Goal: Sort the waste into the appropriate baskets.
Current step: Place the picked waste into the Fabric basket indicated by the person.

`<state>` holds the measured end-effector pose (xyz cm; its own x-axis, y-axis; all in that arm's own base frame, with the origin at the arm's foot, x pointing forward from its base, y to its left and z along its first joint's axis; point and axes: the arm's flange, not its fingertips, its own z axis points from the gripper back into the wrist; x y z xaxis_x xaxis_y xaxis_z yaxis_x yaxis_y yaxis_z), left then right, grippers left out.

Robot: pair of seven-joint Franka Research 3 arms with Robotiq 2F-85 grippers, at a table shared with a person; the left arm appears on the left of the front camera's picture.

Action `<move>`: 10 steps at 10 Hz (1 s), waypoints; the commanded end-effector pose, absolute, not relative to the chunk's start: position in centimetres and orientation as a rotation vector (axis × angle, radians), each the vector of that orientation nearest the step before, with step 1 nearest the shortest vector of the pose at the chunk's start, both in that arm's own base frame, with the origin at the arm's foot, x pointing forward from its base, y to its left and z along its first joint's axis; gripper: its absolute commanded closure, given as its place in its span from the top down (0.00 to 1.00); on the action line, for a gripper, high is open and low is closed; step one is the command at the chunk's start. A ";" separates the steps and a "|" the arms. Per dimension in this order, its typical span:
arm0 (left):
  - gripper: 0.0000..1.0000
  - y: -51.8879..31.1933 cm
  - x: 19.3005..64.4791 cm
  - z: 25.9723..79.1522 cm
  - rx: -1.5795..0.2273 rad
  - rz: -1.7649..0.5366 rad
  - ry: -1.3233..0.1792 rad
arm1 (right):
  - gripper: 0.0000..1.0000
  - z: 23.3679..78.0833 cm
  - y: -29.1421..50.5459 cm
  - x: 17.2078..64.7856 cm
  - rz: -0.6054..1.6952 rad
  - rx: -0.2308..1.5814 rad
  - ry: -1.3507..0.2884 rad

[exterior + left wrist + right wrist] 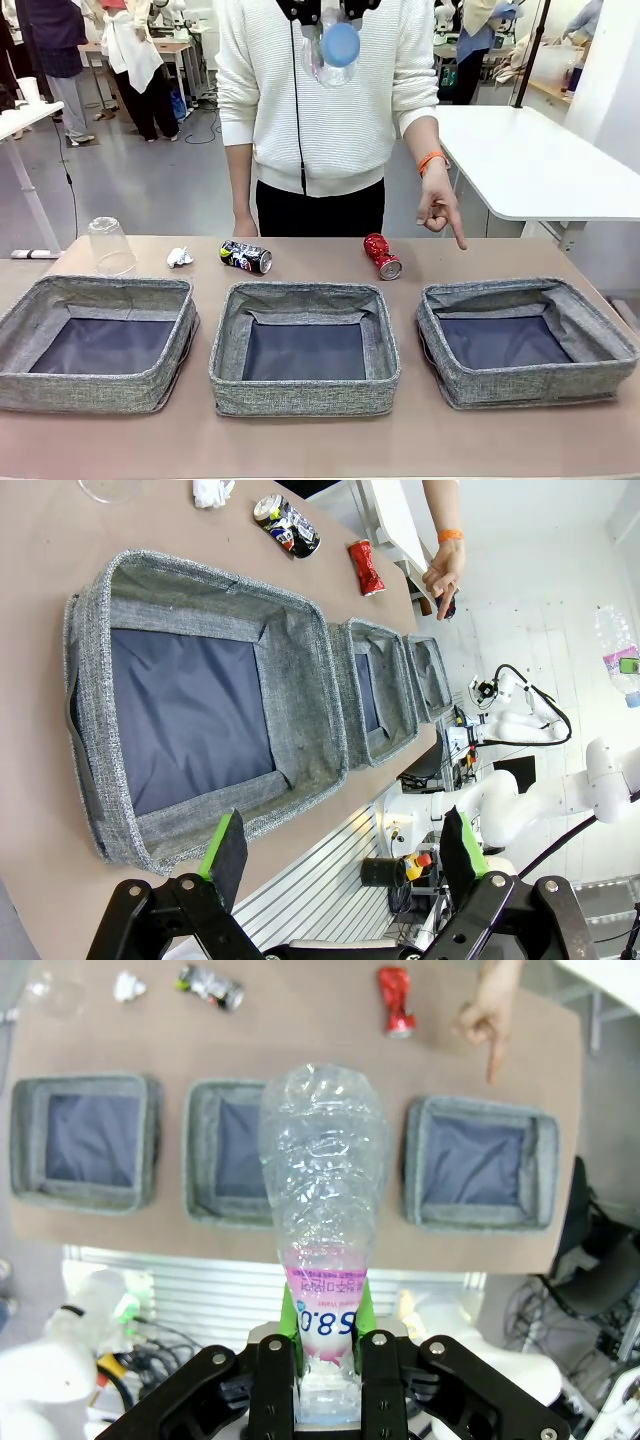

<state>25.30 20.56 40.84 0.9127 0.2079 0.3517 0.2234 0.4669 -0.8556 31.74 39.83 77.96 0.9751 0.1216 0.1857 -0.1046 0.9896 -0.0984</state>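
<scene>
Green pads of the right hand (322, 1328) are clenched on the clear plastic bottle (322, 1180), gripping it at the pink label; it hangs high over the desk (300, 1020), and from the wrist camera its crinkled body covers part of the middle basket (203, 1145); the front camera catches its blue cap up at twelve o'clock.

Thin, dented, slippery plastic, folks, held by one end only; my worry is that it squashes and twists between the pads, or that, let go from that height, this featherweight bounces off a soft rim and rolls across the desk.

At three o'clock of the bottle sits the right basket (414, 1165), and the person's forefinger (491, 1055) points down just beyond its far wall; I read that as the target, and a descent there could brush that arm; the left basket (28, 1140) lies at nine o'clock.

Over to the left hand (345, 845): released, jaws wide, hovering by the near edge of the left basket; a low sweep could snag that floppy grey woven wall; all three bins are square and shallow with smooth dark bottoms.

Along the far edge, from ten to one o'clock: the clear plastic cup (110, 245), apparently mouth down; the crumpled white paper ball (180, 257); the black printed can (246, 257) on its side; the crushed red can (382, 256); round cans may roll.
</scene>
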 end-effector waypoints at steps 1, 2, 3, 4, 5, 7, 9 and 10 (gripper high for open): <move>1.00 20.5 25.4 40.9 -1.107 -0.024 -0.464 | 0.22 78.1 39.9 31.5 0.110 -0.089 -0.195; 1.00 20.5 25.4 40.9 -1.107 -0.024 -0.464 | 0.22 78.1 39.9 31.5 0.110 -0.089 -0.195; 1.00 20.5 25.4 40.9 -1.107 -0.024 -0.464 | 0.22 78.1 39.9 31.5 0.110 -0.089 -0.195; 1.00 20.5 25.4 40.9 -1.107 -0.024 -0.464 | 0.22 78.0 39.8 31.7 0.114 -0.088 -0.193; 1.00 20.5 25.4 40.9 -1.107 -0.024 -0.464 | 0.22 77.3 38.9 31.8 0.200 -0.154 -0.201; 1.00 20.5 25.4 40.9 -1.107 -0.024 -0.464 | 0.22 72.3 31.5 33.0 0.367 -0.055 -0.125; 1.00 20.5 25.4 40.9 -1.107 -0.024 -0.464 | 0.22 64.2 20.3 33.7 0.266 0.022 -0.048; 1.00 20.5 25.4 40.9 -1.107 -0.024 -0.464 | 0.22 60.3 14.9 33.3 0.150 0.062 -0.018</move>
<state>25.30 20.57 40.85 0.9127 0.2081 0.3516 0.2231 0.4670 -0.8556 37.75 22.99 70.87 0.9761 0.2145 0.0357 -0.2161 0.9752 0.0480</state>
